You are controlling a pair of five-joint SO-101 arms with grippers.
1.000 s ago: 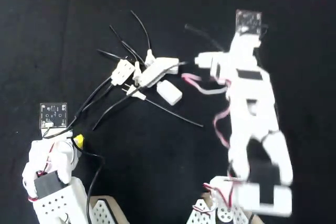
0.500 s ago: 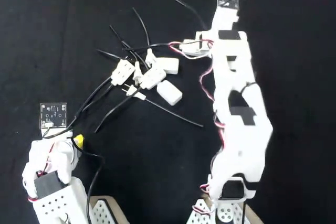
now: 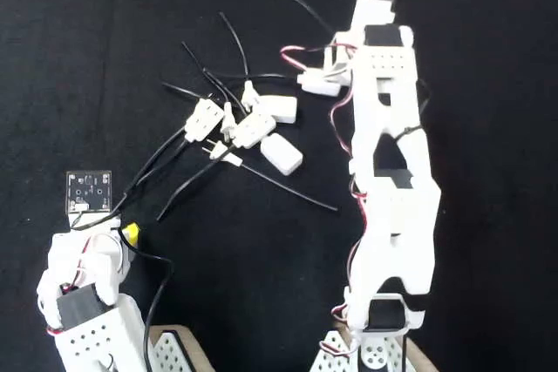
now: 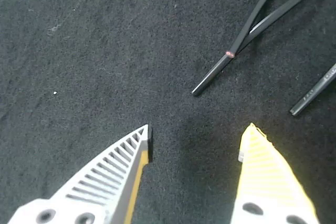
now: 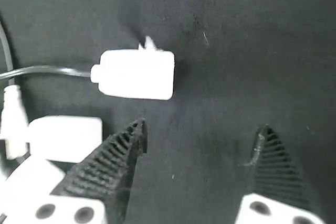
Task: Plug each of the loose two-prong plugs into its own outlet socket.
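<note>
Black cloth table (image 3: 488, 128): carries two white arms and a tangle of white plug parts on black cords.
Cluster (image 3: 253, 128): four blocky white bodies at mid-table, touching or just beside one another, with three slimmer white plug ends among them. Plugs and sockets cannot be told apart.
Lone plug (image 3: 318, 84): one, white, apart from the cluster and just beside the far end of the right arm (image 3: 388, 180). A black cord leaves one end.
Black cords (image 3: 288, 185): several, fanning out of the cluster. Two cord ends (image 4: 231, 56) lie ahead of the left gripper.
Right gripper (image 5: 202, 135): black fingers spread wide, holding nothing. The lone plug lies just beyond the tips, nearer one finger.
Left gripper (image 4: 199, 132): one pale and one yellow finger, spread apart, empty, over bare cloth at the near-left corner, well apart from the cluster.
</note>
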